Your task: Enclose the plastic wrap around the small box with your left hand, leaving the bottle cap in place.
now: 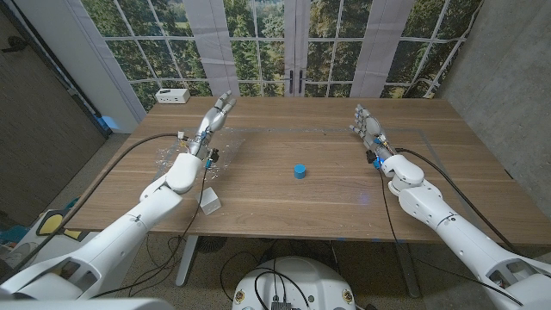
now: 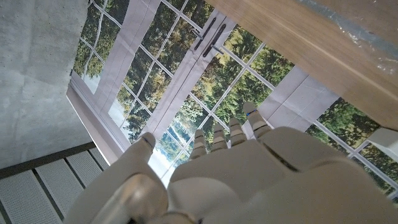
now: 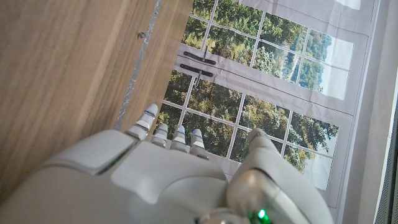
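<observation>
Head view shows the task as not yet begun, in my judgement. Going from left to right: the plastic wrap [image 1: 185,159] lies crumpled and hard to read on the table [image 1: 284,207] near the left edge, partly under the left arm. The small box [image 1: 210,202], white, stands near the front edge, just beside that arm's forearm and apart from the wrap, so nothing encloses it yet. The left hand [image 1: 220,109] is stretched far over the back of the table, well apart from both; its fingers [image 2: 200,142] are straight, a little apart, and hold nothing. The blue bottle cap [image 1: 300,171] stands alone in the middle of the table, untouched. The right hand [image 1: 368,126] waits at the right side with its fingers also extended and empty.

What is left is the whole work: to bring the left hand back, take the wrap and put it around the box.

Wrap outline is difficult to see because it is transparent, and the arm covers a part of it. A white device [image 1: 172,96] at the back left corner is too small to identify.
</observation>
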### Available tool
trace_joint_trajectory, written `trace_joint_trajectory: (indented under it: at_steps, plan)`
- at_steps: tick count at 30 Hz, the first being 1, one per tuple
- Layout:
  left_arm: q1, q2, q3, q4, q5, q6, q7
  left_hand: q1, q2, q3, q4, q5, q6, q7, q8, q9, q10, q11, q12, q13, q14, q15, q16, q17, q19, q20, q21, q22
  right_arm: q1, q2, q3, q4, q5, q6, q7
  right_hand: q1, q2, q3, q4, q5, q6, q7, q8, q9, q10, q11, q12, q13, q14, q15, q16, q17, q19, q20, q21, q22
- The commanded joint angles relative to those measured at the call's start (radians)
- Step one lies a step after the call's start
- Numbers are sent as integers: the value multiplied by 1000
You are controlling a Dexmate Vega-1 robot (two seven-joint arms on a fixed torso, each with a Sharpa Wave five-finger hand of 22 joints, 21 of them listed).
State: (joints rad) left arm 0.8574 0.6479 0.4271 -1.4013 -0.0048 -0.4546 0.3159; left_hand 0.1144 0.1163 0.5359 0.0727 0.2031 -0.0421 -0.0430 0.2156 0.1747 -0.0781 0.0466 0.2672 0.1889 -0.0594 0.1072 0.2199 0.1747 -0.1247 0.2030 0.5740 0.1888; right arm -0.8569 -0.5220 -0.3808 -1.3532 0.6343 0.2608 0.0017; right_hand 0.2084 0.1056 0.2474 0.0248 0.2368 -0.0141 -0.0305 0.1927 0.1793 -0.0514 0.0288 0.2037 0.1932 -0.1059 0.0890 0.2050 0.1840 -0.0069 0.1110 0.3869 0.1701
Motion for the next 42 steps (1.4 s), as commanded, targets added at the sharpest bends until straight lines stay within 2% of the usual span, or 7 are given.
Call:
trace_joint_trajectory:
  at_steps: [1,7,10,17,27,30,42]
  plan:
    - [13,49,2,-58,181,0,88,18,-1,4,-7,-3,16,-8,-1,4,13,-7,5,1,9,-2,1,3,15,1,9,1,-4,2,-2,-7,-4,-4,-11,12,1,7,-2,-4,6,-1,6,6,2,3,4,2,4,2,6,6,1,8,-5,5]
    - [23,78,1,-91,248,5,108,22,-4,6,-14,-6,28,-14,-2,4,27,-16,6,1,22,-8,1,3,29,-4,11,1,-5,0,-6,-14,-15,-5,-17,13,1,7,-4,-5,7,-2,6,6,4,4,4,2,4,2,5,6,1,9,-7,5]
    - [27,83,0,-89,276,-11,130,25,-7,6,-18,-7,36,-28,-3,4,36,-21,6,1,31,-15,1,3,35,-6,12,1,-6,-1,-5,-22,-12,-13,-23,13,1,8,-4,-6,7,-2,6,6,4,3,4,2,4,2,5,6,2,8,-8,5]
    - [50,119,-13,-123,337,-6,158,28,-13,7,-25,-9,51,-32,-4,4,57,-24,8,1,52,-21,2,3,51,-7,14,1,-5,3,-8,-26,-13,-16,-27,14,1,9,-5,-7,8,-1,6,6,4,4,4,2,5,2,5,6,2,8,-10,5]
    - [106,177,-42,-203,445,21,212,30,-20,7,-34,-12,76,-43,-5,4,86,-37,10,1,83,-39,4,4,74,-10,17,1,-3,11,-17,-31,-25,-14,-34,14,2,9,-6,-9,9,-2,5,6,5,4,3,3,6,3,5,7,4,9,-13,5]
    - [109,186,-43,-206,438,9,201,31,-21,7,-36,-12,79,-44,-5,4,91,-40,10,1,87,-42,4,4,80,-11,18,1,-5,9,-19,-35,-32,-10,-37,14,2,10,-6,-10,8,-2,5,6,5,5,3,3,5,3,4,7,4,9,-14,5]
    - [190,250,-84,-302,519,57,227,30,-26,6,-41,-13,86,-51,-9,4,103,-45,8,1,104,-49,4,5,94,-13,20,2,-43,-2,-15,-90,-42,-10,-67,12,1,10,-6,-13,10,-2,4,6,5,4,2,3,6,3,4,8,5,9,-17,5]
